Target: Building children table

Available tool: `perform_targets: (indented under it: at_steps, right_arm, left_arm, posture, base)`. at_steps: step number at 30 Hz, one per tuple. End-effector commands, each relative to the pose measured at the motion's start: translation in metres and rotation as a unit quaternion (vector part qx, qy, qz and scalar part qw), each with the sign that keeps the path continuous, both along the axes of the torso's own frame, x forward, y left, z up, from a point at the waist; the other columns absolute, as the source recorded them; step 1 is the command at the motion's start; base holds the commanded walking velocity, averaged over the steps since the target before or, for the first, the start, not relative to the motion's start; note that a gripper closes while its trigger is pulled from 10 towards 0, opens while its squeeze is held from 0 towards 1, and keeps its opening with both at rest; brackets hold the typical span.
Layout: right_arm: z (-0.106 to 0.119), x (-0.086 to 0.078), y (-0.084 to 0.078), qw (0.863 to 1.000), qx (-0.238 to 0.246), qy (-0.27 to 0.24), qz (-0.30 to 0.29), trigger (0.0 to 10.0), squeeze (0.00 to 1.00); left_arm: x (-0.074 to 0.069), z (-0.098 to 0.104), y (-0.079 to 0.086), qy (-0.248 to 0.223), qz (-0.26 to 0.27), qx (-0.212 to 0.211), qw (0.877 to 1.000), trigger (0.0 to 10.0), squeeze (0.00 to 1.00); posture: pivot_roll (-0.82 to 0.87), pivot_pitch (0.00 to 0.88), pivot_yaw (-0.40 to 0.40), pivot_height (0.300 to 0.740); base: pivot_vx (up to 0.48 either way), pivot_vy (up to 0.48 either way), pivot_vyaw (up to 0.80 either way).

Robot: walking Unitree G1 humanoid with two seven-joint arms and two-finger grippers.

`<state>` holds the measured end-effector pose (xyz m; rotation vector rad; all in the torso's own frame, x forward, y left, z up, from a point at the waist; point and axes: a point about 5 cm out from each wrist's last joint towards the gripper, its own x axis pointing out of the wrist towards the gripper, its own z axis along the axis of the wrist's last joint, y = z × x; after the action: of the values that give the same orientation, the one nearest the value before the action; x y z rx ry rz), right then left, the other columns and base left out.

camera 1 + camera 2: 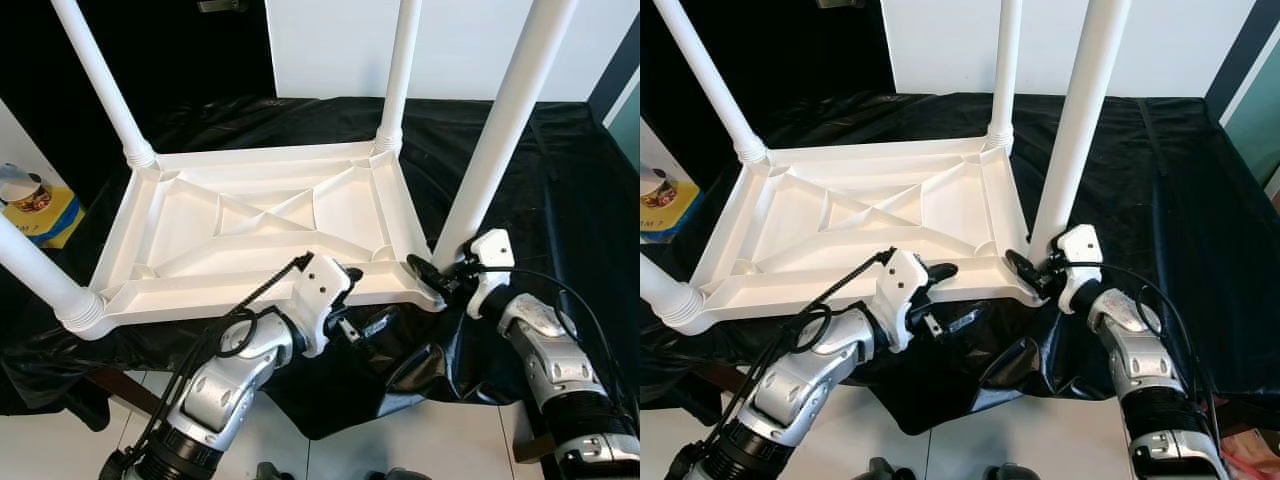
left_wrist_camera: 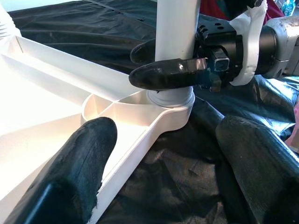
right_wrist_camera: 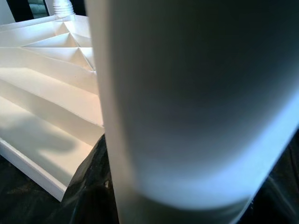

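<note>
A white plastic children's table [image 1: 250, 215] lies upside down on a black cloth, its legs pointing up. My right gripper [image 1: 435, 272] is at the near right corner, shut on the base of the near right leg [image 1: 500, 130]. In the left wrist view its black fingers [image 2: 166, 75] sit on either side of that leg, just above the socket. My left gripper [image 1: 350, 300] is open at the table's front edge, just left of that corner. Its two fingers [image 2: 84, 158] are spread wide, with the rim and cloth between them. The right wrist view has the leg [image 3: 187, 102] pressed close to the camera.
The other legs stand at the far left [image 1: 100, 75], far right [image 1: 398, 70] and near left [image 1: 40, 270]. The black cloth [image 1: 560, 180] hangs over the front of the surface. A yellow box with a can [image 1: 35, 205] is at the left, white floor tiles [image 1: 400, 445] are below, and a white wall [image 1: 450, 40] is behind.
</note>
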<state>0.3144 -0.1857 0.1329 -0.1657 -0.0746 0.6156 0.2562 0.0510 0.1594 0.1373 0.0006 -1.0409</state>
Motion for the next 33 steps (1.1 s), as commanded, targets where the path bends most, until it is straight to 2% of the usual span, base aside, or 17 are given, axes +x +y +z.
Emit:
perform_targets:
  at_steps: [1,7,11,12,15,17,20,26,28,29,31,33]
  right_arm:
    - [-0.014,-0.001,0.004,0.999,-0.005,0.031,-0.006,10.0,0.0]
    - [-0.015,0.0,0.003,0.998,0.006,0.033,-0.044,10.0,0.0]
    - [-0.021,0.001,0.005,0.989,0.017,0.036,-0.143,10.0,0.0]
    - [-0.021,0.001,0.005,0.989,0.017,0.036,-0.143,10.0,0.0]
    - [-0.025,-0.001,0.006,0.977,0.035,0.046,-0.203,10.0,0.0]
    - [-0.026,-0.002,0.006,0.973,0.037,0.047,-0.221,10.0,0.0]
    - [-0.029,-0.007,0.009,0.957,0.058,0.052,-0.279,10.0,0.0]
    - [-0.034,-0.016,0.02,0.937,0.071,0.055,-0.338,10.0,0.0]
    - [-0.035,-0.019,0.025,0.922,0.072,0.052,-0.378,10.0,0.0]
    - [-0.035,-0.019,0.025,0.922,0.072,0.052,-0.378,10.0,0.0]
    - [-0.035,-0.021,0.029,0.902,0.08,0.053,-0.421,10.0,0.0]
    - [-0.036,-0.022,0.035,0.898,0.086,0.057,-0.429,10.0,0.0]
  left_arm:
    - [-0.002,-0.001,0.001,0.005,-0.014,0.003,1.0,10.0,0.0]
    - [-0.002,-0.001,0.001,0.006,-0.014,0.003,1.0,10.0,0.0]
    - [-0.002,-0.001,0.001,0.007,-0.013,0.004,1.0,10.0,0.0]
    - [-0.002,-0.001,0.001,0.007,-0.013,0.004,1.0,10.0,0.0]
    - [-0.003,-0.001,0.001,0.008,-0.013,0.003,1.0,10.0,0.0]
    - [-0.003,-0.001,0.001,0.008,-0.013,0.003,1.0,10.0,0.0]
    - [-0.004,-0.002,0.001,0.009,-0.014,0.003,1.0,10.0,0.0]
    - [-0.006,-0.003,-0.001,0.011,-0.018,0.002,1.0,10.0,0.0]
    - [-0.006,-0.003,-0.001,0.012,-0.019,0.002,1.0,10.0,0.0]
    - [-0.006,-0.003,-0.001,0.012,-0.019,0.002,1.0,10.0,0.0]
    - [-0.006,-0.003,-0.002,0.012,-0.02,0.001,1.0,10.0,0.0]
    - [-0.007,-0.003,-0.002,0.012,-0.02,0.001,1.0,10.0,0.0]
  posture:
    - [-0.09,0.105,0.033,0.74]
    - [-0.09,0.106,0.034,0.74]
    - [-0.09,0.109,0.032,0.74]
    - [-0.09,0.109,0.032,0.74]
    - [-0.09,0.109,0.032,0.74]
    - [-0.09,0.109,0.032,0.74]
    - [-0.09,0.107,0.03,0.74]
    - [-0.09,0.107,0.028,0.74]
    - [-0.09,0.109,0.026,0.74]
    - [-0.09,0.109,0.026,0.74]
    - [-0.09,0.107,0.022,0.74]
    - [-0.09,0.104,0.02,0.74]
  base:
    - [0.0,0.0,0.0]
    - [0.0,0.0,0.0]
    - [0.0,0.0,0.0]
    - [0.0,0.0,0.0]
    - [0.0,0.0,0.0]
    - [0.0,0.0,0.0]
    - [0.0,0.0,0.0]
    - [0.0,0.0,0.0]
    - [0.0,0.0,0.0]
    - [0.0,0.0,0.0]
    - [0.0,0.0,0.0]
    - [0.0,0.0,0.0]
